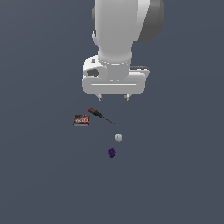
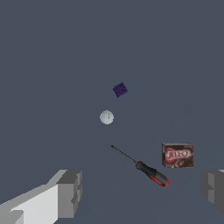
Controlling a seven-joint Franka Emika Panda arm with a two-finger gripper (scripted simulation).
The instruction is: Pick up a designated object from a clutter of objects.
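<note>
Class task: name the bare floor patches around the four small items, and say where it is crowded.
Bare: everything beyond the purple block and to both sides of the group. Crowded: the red-brown packet and screwdriver nearly touch; the whitish ball sits close to the block.

Flat, even, dim light over a slate-grey ground, no cast shadows or glare; both renders slightly soft, coarse.

My exterior camera looks down steeply from some way off, the white arm filling the upper centre of the frame. My wrist camera sits nearer, peering out between the grey fingertips (image 2: 70, 192) at the lower corners. Both share the red-brown packet (image 1: 82, 120) (image 2: 177, 155), red-and-black-handled screwdriver (image 1: 99, 115) (image 2: 142, 167), whitish ball (image 1: 118, 137) (image 2: 106, 117) and dark purple cube-like block (image 1: 112, 152) (image 2: 120, 89), their order reversed between views.
</note>
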